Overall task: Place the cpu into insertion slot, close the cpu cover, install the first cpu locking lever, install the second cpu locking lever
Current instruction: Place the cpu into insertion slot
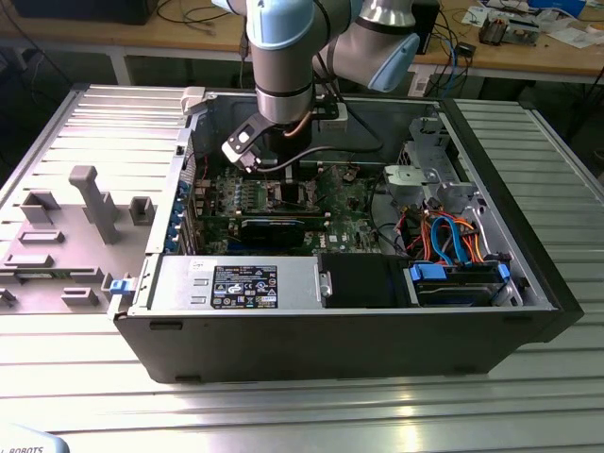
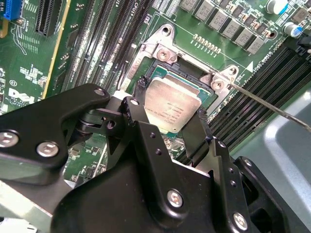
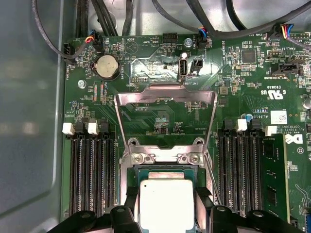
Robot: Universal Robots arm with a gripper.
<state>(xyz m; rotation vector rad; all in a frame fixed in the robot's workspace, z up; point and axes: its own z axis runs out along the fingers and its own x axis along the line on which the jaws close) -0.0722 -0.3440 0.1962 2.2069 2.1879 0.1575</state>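
Note:
The cpu [image 2: 172,104], a silver square chip, sits between my gripper's [image 2: 171,103] two black fingers [image 2: 141,87], which press on its opposite edges. It hangs just over the insertion slot [image 2: 189,74], whose dark recess and silvery rim show beyond the chip's far edge. In the first wrist view the cpu [image 3: 166,204] lies below the cpu cover [image 3: 165,95], a silvery frame swung open and back from its hinge. A thin locking lever [image 2: 272,109] sticks out beside the slot. In the exterior view my gripper [image 1: 283,175] reaches down into the open computer case.
Long black memory slots [image 3: 92,174] flank the socket on both sides. A coin battery [image 3: 107,66] and cable plugs sit past the cover. The case holds a silver power supply [image 1: 274,283], a drive cage with blue and orange cables [image 1: 453,245], and grey walls all around.

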